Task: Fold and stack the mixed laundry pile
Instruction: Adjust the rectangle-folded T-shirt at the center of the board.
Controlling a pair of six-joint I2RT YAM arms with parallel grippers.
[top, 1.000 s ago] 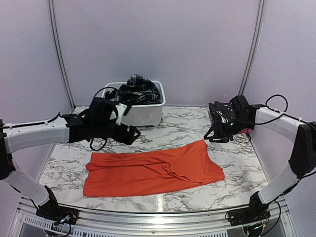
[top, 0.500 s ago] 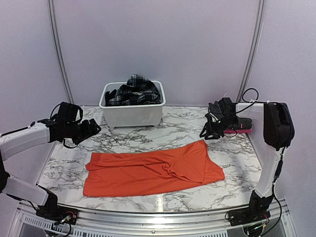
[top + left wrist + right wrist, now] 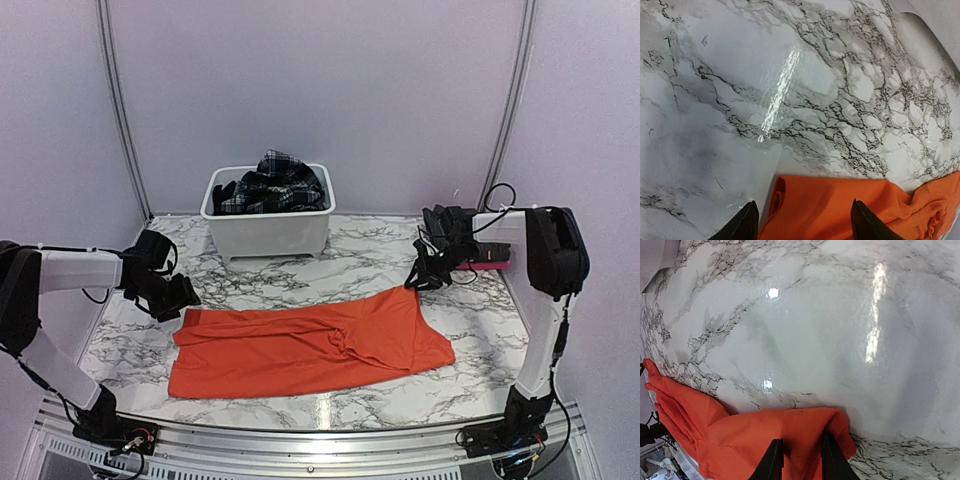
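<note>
The orange T-shirt (image 3: 310, 340) lies folded into a long band across the marble table. My left gripper (image 3: 178, 300) is at its far left corner, open. In the left wrist view its fingertips (image 3: 743, 225) stand wide on either side of the T-shirt's corner (image 3: 840, 210). My right gripper (image 3: 418, 280) is at the far right corner. Its fingers (image 3: 774, 462) are close together there, with a fold of the orange T-shirt (image 3: 740, 440) pinched between them. The plaid skirt (image 3: 275, 182) is heaped in the white tub.
The white tub (image 3: 268, 232) stands at the back of the table, left of centre. A pink object (image 3: 487, 264) lies by the right arm near the back right edge. Bare marble (image 3: 350, 262) runs between the tub and the shirt.
My left arm swung down from in front of the tub to the shirt's far left corner. My right gripper dropped onto the far right corner and its jaws narrowed on the cloth.
</note>
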